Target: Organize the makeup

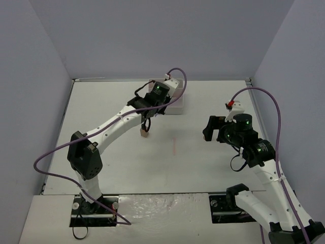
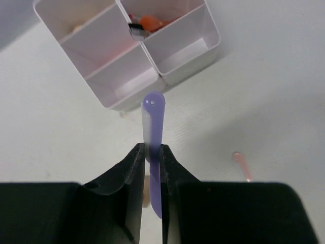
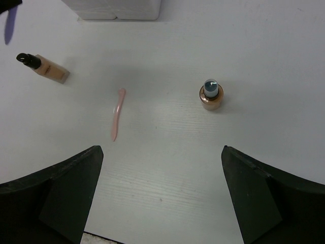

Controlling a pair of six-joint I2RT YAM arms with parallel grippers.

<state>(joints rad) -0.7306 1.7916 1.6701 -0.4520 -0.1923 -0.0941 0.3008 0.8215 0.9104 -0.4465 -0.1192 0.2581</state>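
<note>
My left gripper [image 2: 151, 150] is shut on a thin purple-blue stick [image 2: 154, 117], which points up out of the jaws toward the white compartment box [image 2: 179, 65]. In the top view this gripper [image 1: 147, 121] hangs just in front of the box [image 1: 179, 99]. A tan bottle with a black cap [image 3: 48, 68] lies on the table below it. A pink stick [image 3: 117, 121] lies mid-table, and another tan bottle [image 3: 210, 95] stands upright. The right gripper [image 3: 161, 152] is open over bare table, short of both, with nothing between its fingers.
One box compartment holds an orange sponge [image 2: 151, 23] and a small black item [image 2: 135, 29]; the near compartments look bare. Purple walls enclose the table on three sides. The right arm [image 1: 254, 147] reaches in from the right.
</note>
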